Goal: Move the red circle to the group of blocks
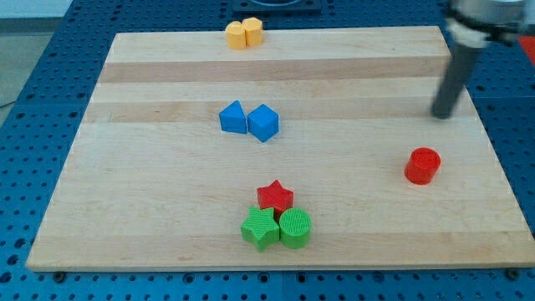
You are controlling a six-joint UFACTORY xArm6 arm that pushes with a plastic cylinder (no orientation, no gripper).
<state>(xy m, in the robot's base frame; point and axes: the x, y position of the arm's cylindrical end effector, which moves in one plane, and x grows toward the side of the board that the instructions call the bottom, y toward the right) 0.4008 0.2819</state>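
End effector: straight dark rod without jaws, so nothing opens, closes or grips; my tip [441,115] stands on the surface near the right edge, touching no block.

Red circle [423,165]: near the right edge, below my tip and apart from it; upright cylinder, long axis vertical (round, no discernible facing).

Group near the bottom edge's middle: red star [275,196], green star [260,228], green circle [295,228], packed together.

Centre: two blue blocks [249,120], side by side.

Top edge: two yellow blocks [243,33], adjoining.

Surface [150,180]: pale wooden board on a blue perforated bench [29,109].
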